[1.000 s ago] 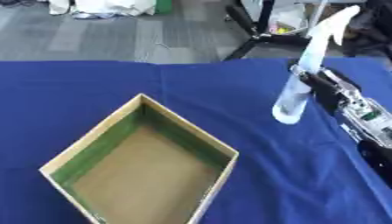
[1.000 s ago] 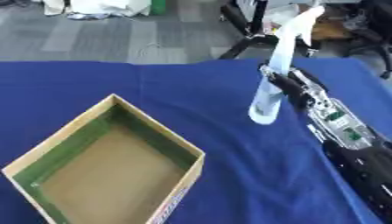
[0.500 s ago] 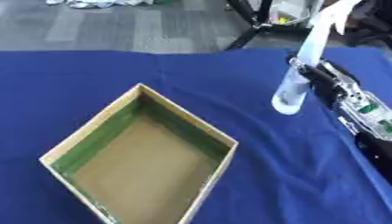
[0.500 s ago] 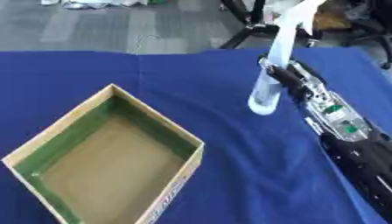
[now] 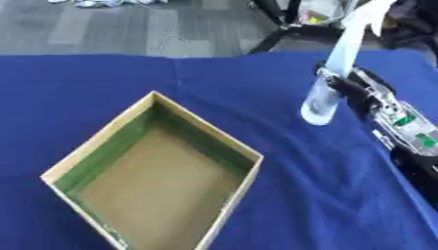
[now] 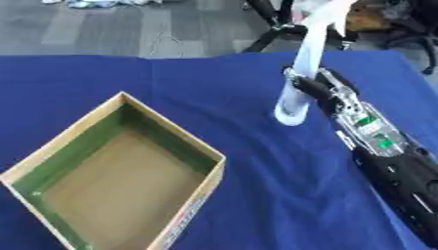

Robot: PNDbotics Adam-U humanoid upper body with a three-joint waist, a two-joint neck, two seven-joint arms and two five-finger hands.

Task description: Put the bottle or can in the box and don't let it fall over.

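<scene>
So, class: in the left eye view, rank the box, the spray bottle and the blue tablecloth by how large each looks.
1. Blue tablecloth, filling most of the picture.
2. Box.
3. Spray bottle, held by the right hand; it stands farther away, so its true size is unsure.

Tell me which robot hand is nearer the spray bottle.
Right. The right robot hand is wrapped around the spray bottle, which stands right of the box. The left robot hand shows in neither view.
</scene>
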